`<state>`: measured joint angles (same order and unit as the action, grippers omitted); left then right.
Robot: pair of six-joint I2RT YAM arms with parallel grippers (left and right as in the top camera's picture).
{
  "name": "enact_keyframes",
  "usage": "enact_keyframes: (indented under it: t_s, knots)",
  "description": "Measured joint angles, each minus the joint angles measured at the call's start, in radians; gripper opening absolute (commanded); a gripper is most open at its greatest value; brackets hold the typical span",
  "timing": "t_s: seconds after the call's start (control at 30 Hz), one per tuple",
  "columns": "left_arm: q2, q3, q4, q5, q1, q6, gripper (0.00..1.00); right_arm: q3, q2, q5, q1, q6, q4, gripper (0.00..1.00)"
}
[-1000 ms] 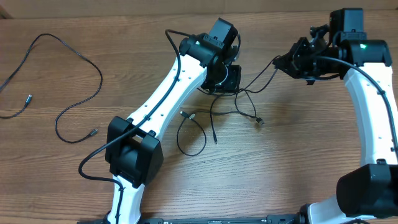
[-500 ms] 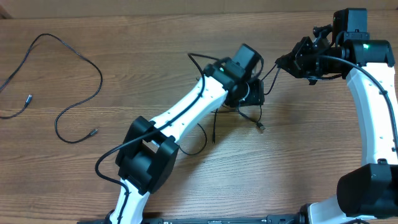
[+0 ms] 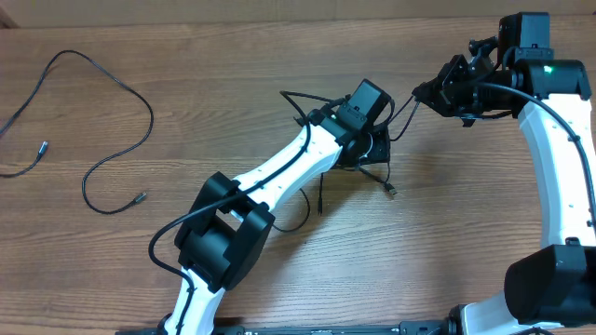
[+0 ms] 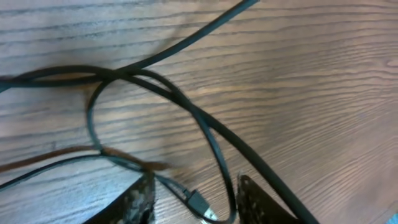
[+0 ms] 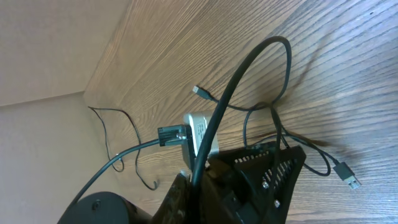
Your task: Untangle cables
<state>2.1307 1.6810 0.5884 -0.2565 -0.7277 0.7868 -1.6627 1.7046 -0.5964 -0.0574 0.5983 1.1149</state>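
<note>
Wood-grain table lay under both arms. Left gripper hung low with its jaws apart, straddling a plug-tipped strand of the cables, whose crossing sat just ahead of the fingertips. Right gripper appeared clamped on a strand leading off that tangle. The left would do best to close on one strand only, clear of the crossing, then draw away slowly so the loop opens rather than tightens.

Thin black cables on the counter
A tangled knot lies just right of centre; one loose strand curves alone at 9 o'clock.
</note>
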Motion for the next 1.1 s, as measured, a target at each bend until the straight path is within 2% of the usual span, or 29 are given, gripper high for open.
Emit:
enact_keyframes:
  t_s: [0.27,0.37,0.4,0.47,0.5,0.7,0.83,0.97,1.1]
  knots:
    - [0.0,-0.035,-0.047,0.066,-0.023,0.048,0.39,0.0,0.0,0.0,0.0,0.0,0.0,0.04]
    - [0.0,-0.039,-0.074,0.102,-0.028,0.077,0.35,0.0,0.0,0.0,0.0,0.0,0.0,0.04]
    - [0.001,-0.039,-0.084,0.111,-0.03,0.081,0.29,0.0,0.0,0.0,0.0,0.0,0.0,0.04]
    - [0.004,-0.039,-0.096,0.12,-0.032,0.094,0.06,0.0,0.0,0.0,0.0,-0.003,0.0,0.04]
    - [0.007,-0.039,-0.097,0.122,-0.034,0.095,0.04,0.0,0.0,0.0,0.0,-0.006,0.001,0.04]
    - [0.018,-0.039,-0.085,0.132,-0.029,0.093,0.04,0.0,0.0,0.004,0.0,-0.016,0.007,0.04]
    - [-0.004,-0.043,-0.045,0.126,0.024,0.043,0.04,0.0,0.0,0.033,-0.007,-0.019,0.032,0.04]
    - [-0.122,-0.053,0.026,0.122,0.14,-0.027,0.04,0.0,0.0,0.077,-0.028,-0.023,0.049,0.04]
    - [-0.312,-0.052,0.06,0.119,0.264,-0.098,0.04,0.0,0.0,0.137,-0.034,-0.035,0.075,0.04]
